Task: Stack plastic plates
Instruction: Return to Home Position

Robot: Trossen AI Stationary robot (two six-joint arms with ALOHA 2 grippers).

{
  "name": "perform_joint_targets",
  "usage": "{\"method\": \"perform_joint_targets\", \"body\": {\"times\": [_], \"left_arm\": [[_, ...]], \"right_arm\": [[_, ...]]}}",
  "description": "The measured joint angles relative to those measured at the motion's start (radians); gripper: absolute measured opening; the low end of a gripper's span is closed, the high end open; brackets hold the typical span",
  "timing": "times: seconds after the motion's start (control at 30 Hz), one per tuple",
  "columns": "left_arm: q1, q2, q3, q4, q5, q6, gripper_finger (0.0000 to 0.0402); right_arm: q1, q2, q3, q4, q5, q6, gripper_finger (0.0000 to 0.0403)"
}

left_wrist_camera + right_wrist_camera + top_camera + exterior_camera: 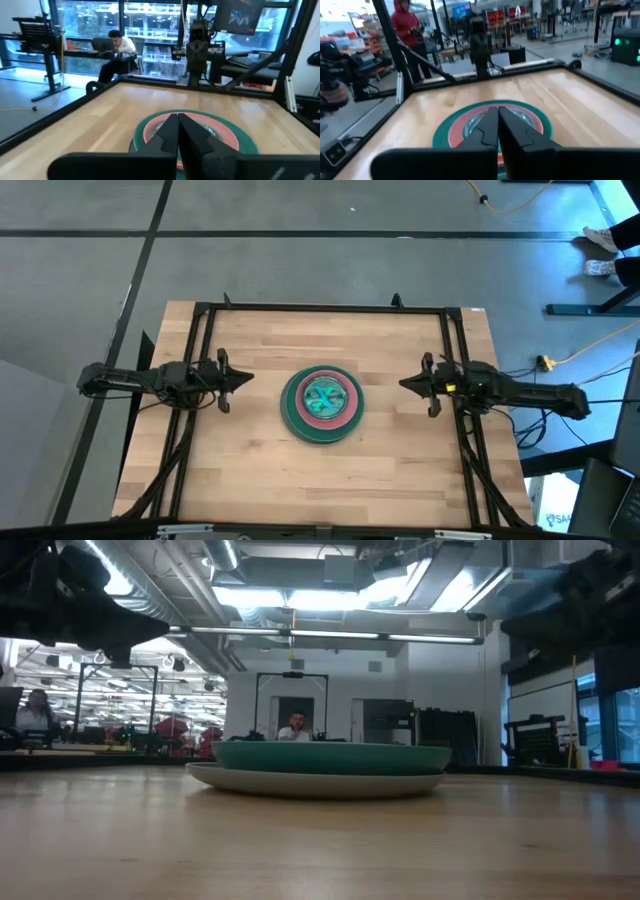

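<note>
Now, plastic plates (321, 404): one stack, centre of table (250, 470).
My left gripper (247, 378): fingers pressed together, empty, left of them.
My right gripper (404, 384): same, right of them.
Beyond table: seated person (116, 46).

The dark green plate (290, 425) rims a pink plate (349, 412), with a translucent teal plate (322, 397) at the centre. The worktop (400, 470) is pale plank-striped wood, framed in black. The left claw (247, 378) and right claw (403, 384) are black.
</note>
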Motion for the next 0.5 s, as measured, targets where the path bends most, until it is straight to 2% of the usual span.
{"method": "perform_joint_targets", "body": {"times": [0.07,0.17,0.27,0.5], "left_arm": [[0.0,-0.014,0.0,-0.02,0.005,-0.012,0.0001],[0.0,-0.027,0.0,-0.021,0.004,-0.025,0.0001],[0.0,-0.036,0.0,-0.023,0.004,-0.029,0.0001],[0.0,-0.044,0.0,-0.023,0.01,-0.041,0.0001]], "right_arm": [[0.0,-0.079,0.0,-0.063,0.011,0.002,0.0004],[0.0,-0.177,-0.025,-0.132,0.093,0.019,0.0001],[0.0,-0.165,-0.046,-0.104,0.117,0.068,0.0002],[0.001,-0.111,-0.045,-0.105,0.127,0.047,0.0002]]}}
